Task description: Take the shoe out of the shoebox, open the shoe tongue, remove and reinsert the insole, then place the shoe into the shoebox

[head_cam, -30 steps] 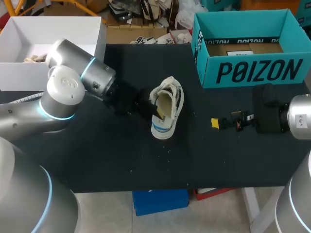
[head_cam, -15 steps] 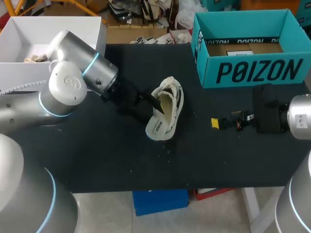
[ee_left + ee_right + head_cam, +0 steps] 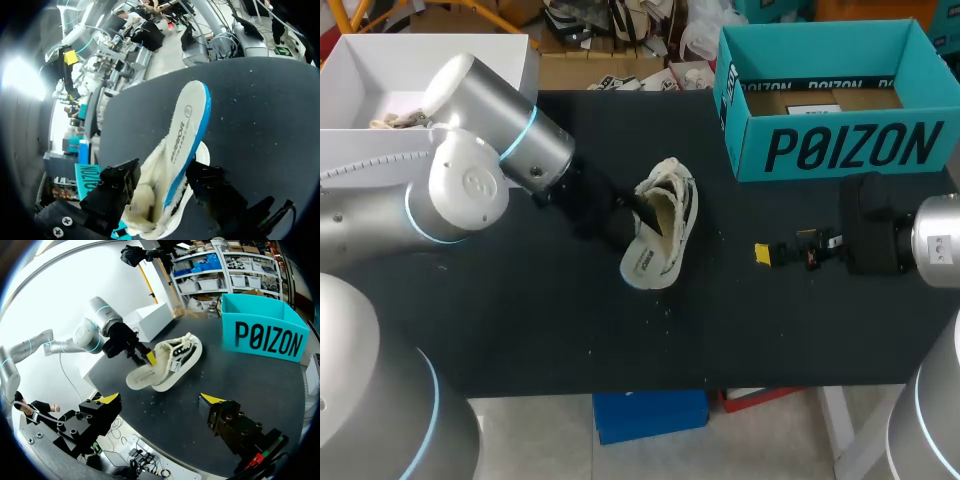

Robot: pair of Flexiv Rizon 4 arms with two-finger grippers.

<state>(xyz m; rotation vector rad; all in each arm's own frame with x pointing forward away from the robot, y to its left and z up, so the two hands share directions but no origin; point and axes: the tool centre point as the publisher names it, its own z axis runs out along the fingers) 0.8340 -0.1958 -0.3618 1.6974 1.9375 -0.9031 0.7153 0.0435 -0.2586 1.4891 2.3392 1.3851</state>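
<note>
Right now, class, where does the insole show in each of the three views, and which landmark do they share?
Head view: insole mid-table, sticking out of the shoe toward the near edge.
Left wrist view: insole between the left gripper's fingers, running ahead.
Right wrist view: insole ahead of the right gripper, partly out of the shoe.
Shared landmark: the teal shoebox.
</note>
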